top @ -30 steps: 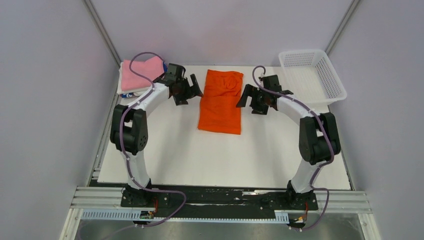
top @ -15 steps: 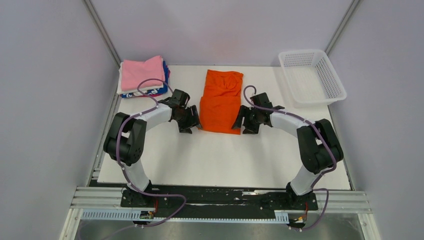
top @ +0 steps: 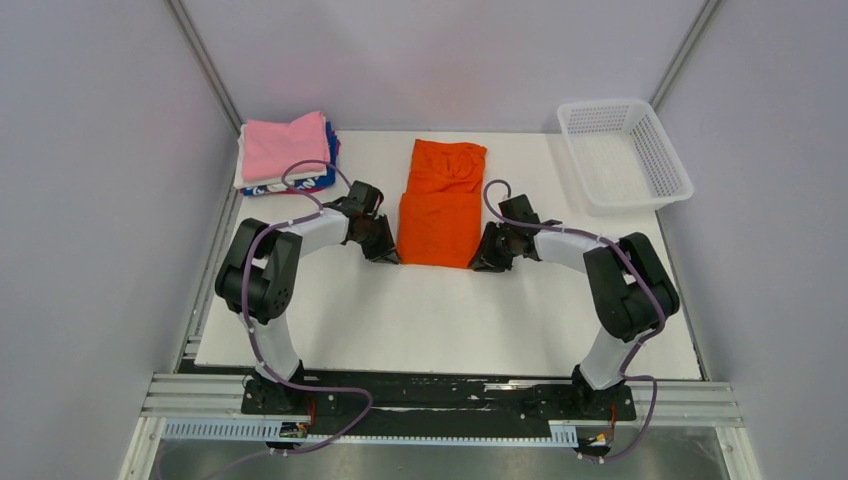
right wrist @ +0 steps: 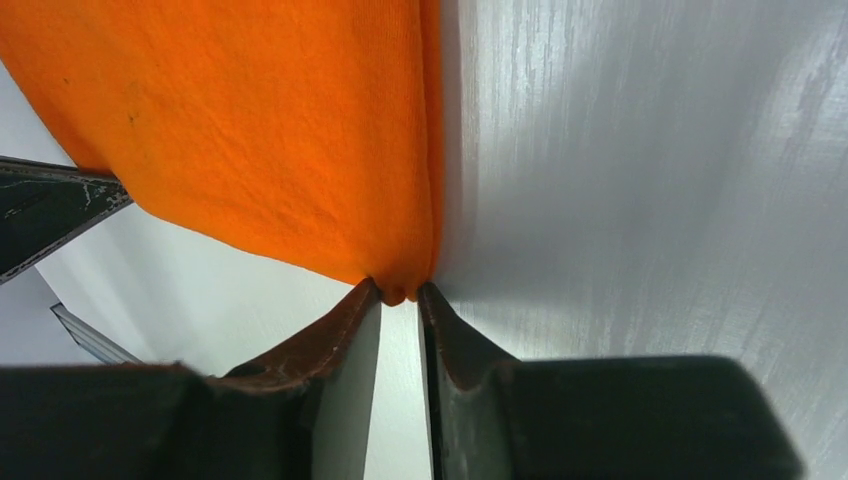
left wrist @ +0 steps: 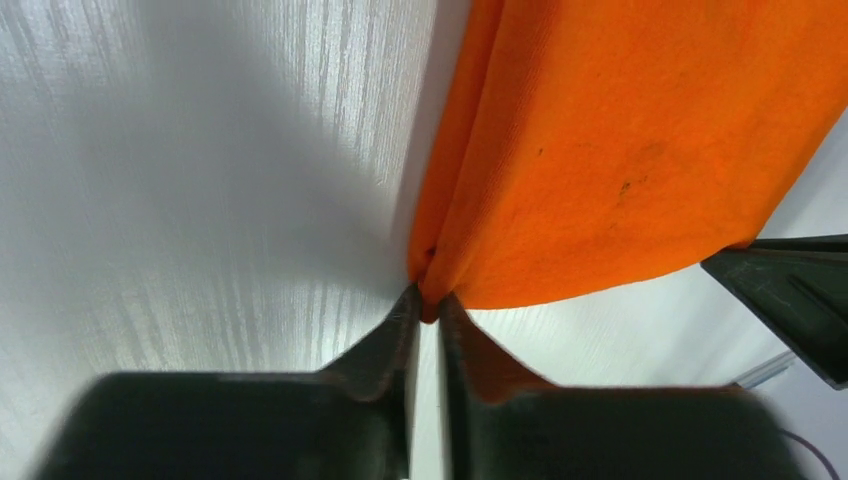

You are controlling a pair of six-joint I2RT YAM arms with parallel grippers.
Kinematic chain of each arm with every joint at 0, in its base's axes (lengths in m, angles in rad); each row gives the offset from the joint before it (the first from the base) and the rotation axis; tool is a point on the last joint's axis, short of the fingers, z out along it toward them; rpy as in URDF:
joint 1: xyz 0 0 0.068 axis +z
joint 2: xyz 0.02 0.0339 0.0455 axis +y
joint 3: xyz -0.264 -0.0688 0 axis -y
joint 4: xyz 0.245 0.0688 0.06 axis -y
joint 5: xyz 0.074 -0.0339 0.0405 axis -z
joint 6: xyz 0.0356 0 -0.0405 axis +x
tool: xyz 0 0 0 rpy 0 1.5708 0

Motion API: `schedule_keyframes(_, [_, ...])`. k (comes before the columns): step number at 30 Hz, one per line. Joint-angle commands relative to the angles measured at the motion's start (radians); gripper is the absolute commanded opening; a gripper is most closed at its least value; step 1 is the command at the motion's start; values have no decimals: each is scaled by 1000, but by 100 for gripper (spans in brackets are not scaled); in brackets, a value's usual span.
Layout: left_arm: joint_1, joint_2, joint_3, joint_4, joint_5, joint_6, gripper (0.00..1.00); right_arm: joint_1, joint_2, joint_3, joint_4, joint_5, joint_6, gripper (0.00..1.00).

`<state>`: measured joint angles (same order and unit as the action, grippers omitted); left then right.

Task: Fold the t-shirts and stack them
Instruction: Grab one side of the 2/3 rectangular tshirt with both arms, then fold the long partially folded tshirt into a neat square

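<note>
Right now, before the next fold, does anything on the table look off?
Nothing serious. The orange t-shirt lies slightly askew on the table and shows a few small dark specks in the left wrist view. The white basket juts past the table's right edge. The folded stack looks tidy.

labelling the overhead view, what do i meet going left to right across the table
folded shirt stack → left gripper → orange t-shirt → right gripper → white basket
</note>
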<state>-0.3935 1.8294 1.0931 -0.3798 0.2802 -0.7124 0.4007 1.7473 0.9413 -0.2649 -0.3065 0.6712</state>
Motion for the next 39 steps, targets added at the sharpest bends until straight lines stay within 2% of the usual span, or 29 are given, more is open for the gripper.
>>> schedule_keyframes(1, [-7, 48, -16, 37, -19, 10, 7, 12, 16, -31, 38, 73, -6, 21])
schedule_keyframes(2, [-7, 50, -18, 36, -14, 11, 1, 12, 21, -31, 40, 73, -9, 17])
schedule_keyframes(4, [-8, 39, -31, 37, -7, 13, 0, 15, 14, -44, 47, 57, -34, 2])
schedule_keyframes(5, [-9, 13, -51, 34, -8, 13, 0, 17, 0, -56, 44, 46, -49, 0])
schedule_keyframes(8, [-16, -81, -139, 15, -37, 7, 0, 25, -97, -122, 26, -46, -103, 0])
schedule_keyframes(14, [-59, -427, -286, -138, -46, -33, 0, 51, -441, -257, -115, -331, -98, 0])
schedule_keyframes(18, [-89, -711, -283, -282, -6, -62, 0, 60, -629, -231, -228, -469, -85, 0])
schedule_keyframes(22, [-90, -815, -211, -308, 27, -61, 0, 51, -700, -170, -253, -451, -94, 0])
schedule_keyframes(27, [-88, -767, -121, -205, -47, -29, 0, -29, -622, -70, -241, -371, -116, 0])
schedule_keyframes(33, [-80, -530, 46, -55, -173, 42, 0, -130, -529, -21, -182, -345, -117, 0])
schedule_keyframes(39, [-33, -310, 208, -41, -191, 86, 0, -177, -417, 50, -131, -308, -125, 0])
